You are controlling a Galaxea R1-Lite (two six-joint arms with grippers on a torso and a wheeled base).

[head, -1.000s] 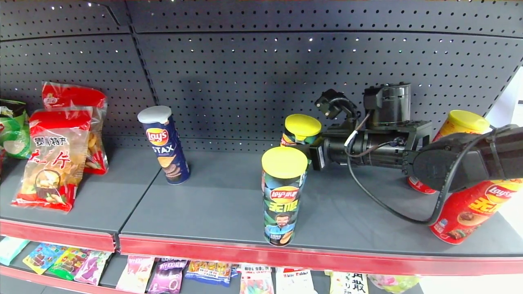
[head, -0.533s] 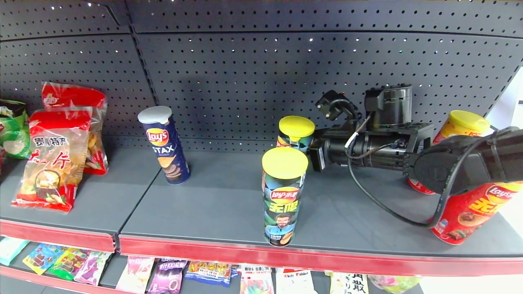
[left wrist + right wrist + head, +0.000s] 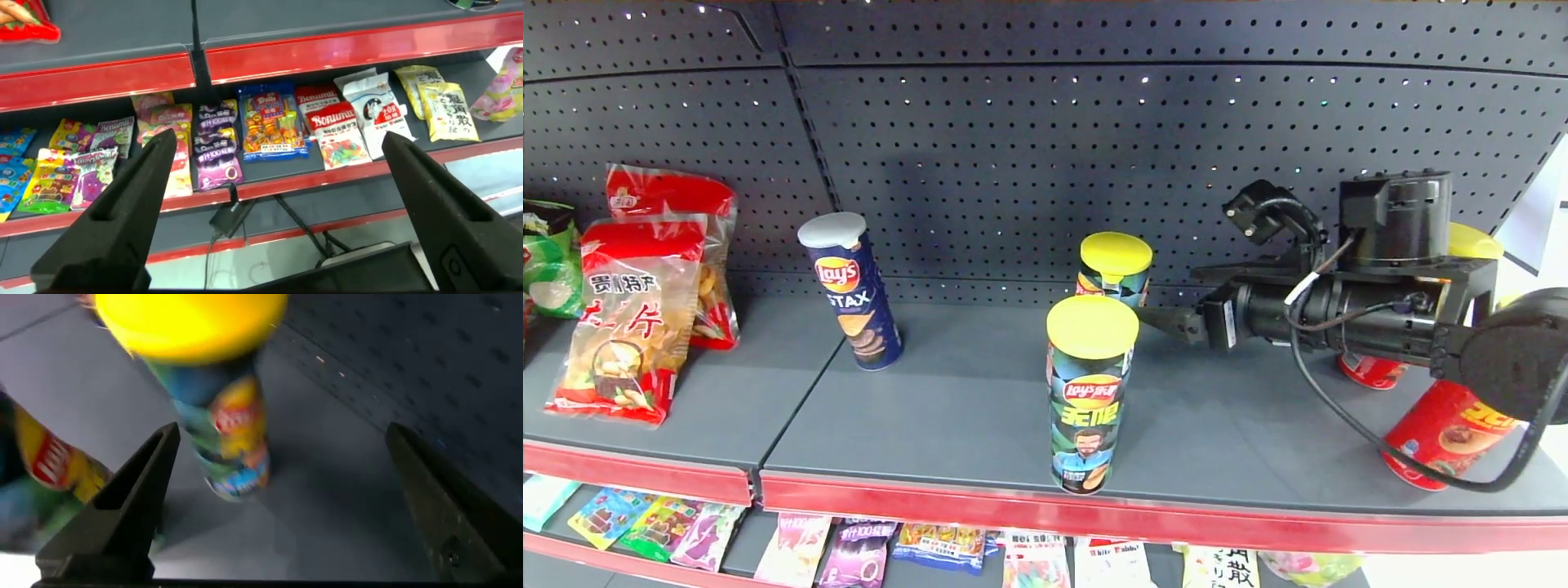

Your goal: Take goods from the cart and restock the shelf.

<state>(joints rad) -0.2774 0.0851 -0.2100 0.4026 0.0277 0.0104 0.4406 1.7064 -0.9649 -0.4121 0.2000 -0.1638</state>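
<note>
The right gripper [image 3: 1172, 298] has its fingers apart and holds nothing. Just beside the tips, at 9 o'clock, the rear chip can [image 3: 1115, 269] stands upright at the back of the shelf [image 3: 964, 408], with a yellow lid and a green label. Its twin [image 3: 1090, 392] stands at 7 o'clock. A blue can [image 3: 849, 290] is farther off at 9 o'clock, and red cans [image 3: 1445, 433] are at 4 o'clock. The left gripper [image 3: 278, 139] is spread wide before snack packets [image 3: 270, 122].

Grey shelf [image 3: 964, 408], chip cans [image 3: 1092, 392], snack bags [image 3: 629, 327] at left
</note>
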